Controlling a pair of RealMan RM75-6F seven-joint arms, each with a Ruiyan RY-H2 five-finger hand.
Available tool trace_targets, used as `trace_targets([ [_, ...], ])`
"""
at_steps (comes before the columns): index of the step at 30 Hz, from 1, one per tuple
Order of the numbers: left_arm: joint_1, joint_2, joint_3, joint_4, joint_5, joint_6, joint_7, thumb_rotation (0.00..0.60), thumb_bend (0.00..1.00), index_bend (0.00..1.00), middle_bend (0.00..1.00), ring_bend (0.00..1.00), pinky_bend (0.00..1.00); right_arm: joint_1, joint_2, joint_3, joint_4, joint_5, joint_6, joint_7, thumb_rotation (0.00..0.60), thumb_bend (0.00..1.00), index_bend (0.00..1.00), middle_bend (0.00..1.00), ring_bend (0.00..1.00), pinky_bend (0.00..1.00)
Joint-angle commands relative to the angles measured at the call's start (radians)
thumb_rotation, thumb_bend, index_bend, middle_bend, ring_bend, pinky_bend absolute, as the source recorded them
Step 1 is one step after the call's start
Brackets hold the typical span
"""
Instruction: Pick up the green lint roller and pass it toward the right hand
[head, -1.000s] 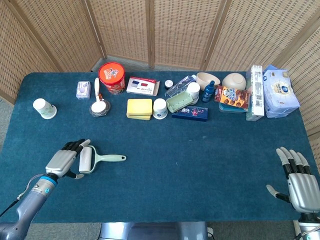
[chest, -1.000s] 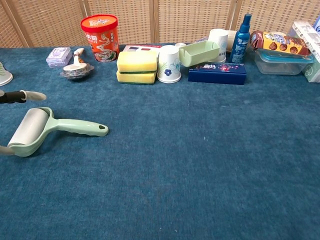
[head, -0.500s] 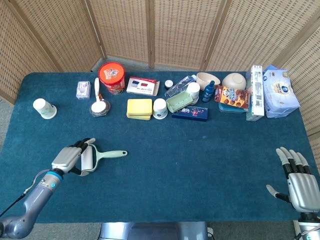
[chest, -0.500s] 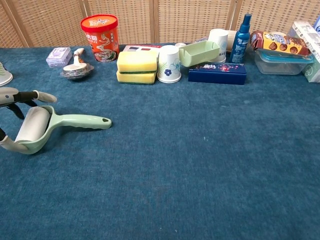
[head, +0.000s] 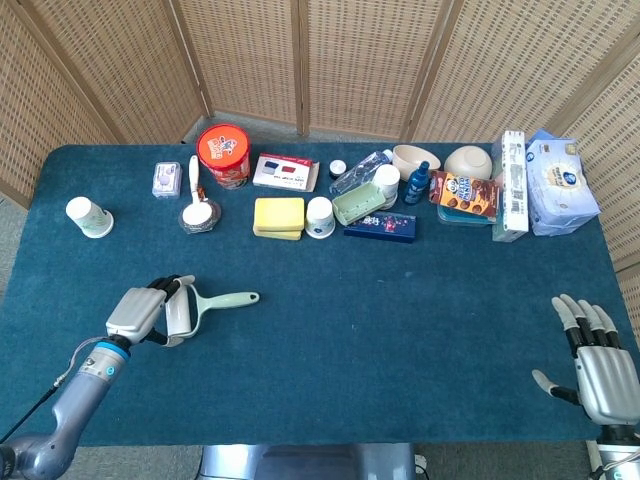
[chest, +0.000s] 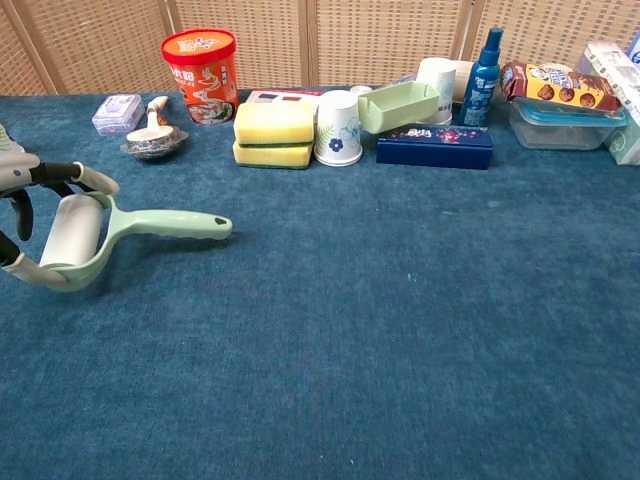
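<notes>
The green lint roller has a white roll and a pale green handle that points right. It is at the near left of the blue table. My left hand grips the roll end, fingers curled over it from the left. In the chest view the lint roller shows at the left edge with the left hand's fingers wrapped around the roll; whether it still touches the cloth is unclear. My right hand stays at the near right corner, fingers spread, holding nothing, and is outside the chest view.
Along the far side stand a red tub, yellow sponges, a patterned cup, a green tray, a dark blue box, a blue bottle and snack packs. A white cup is far left.
The left hand has closed around the roll and carried the lint roller a little to the right and away from me. The right hand has not moved.
</notes>
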Motion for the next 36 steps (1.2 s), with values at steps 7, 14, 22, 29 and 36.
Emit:
trace_targets([
  [7, -0.027, 0.127, -0.007, -0.122, 0.116, -0.018, -0.113, 0.6, 0.0, 0.36, 0.4, 0.38, 0.46, 0.028, -0.021, -0.029, -0.011, -0.025, -0.066, -0.045, 0.6, 0.0, 0.0, 0.0, 0.0, 0.0],
  [14, -0.089, 0.131, -0.044, -0.21, 0.05, -0.064, -0.063, 0.6, 0.0, 0.36, 0.4, 0.38, 0.46, 0.076, -0.027, -0.05, -0.032, -0.073, -0.144, -0.058, 0.6, 0.0, 0.0, 0.0, 0.0, 0.0],
  [22, -0.171, 0.069, -0.071, -0.28, -0.052, -0.099, 0.023, 0.6, 0.0, 0.35, 0.4, 0.38, 0.46, 0.148, -0.06, -0.01, -0.099, -0.037, -0.227, -0.151, 0.6, 0.0, 0.0, 0.0, 0.0, 0.0],
  [29, -0.234, 0.002, -0.079, -0.3, -0.132, -0.094, 0.118, 0.6, 0.0, 0.35, 0.4, 0.37, 0.46, 0.195, -0.094, 0.013, -0.195, 0.017, -0.29, -0.283, 0.6, 0.0, 0.0, 0.0, 0.0, 0.0],
  [36, -0.289, -0.077, -0.091, -0.319, -0.203, -0.061, 0.186, 0.6, 0.0, 0.34, 0.4, 0.37, 0.46, 0.243, -0.149, 0.028, -0.299, 0.09, -0.349, -0.429, 0.6, 0.0, 0.0, 0.0, 0.0, 0.0],
])
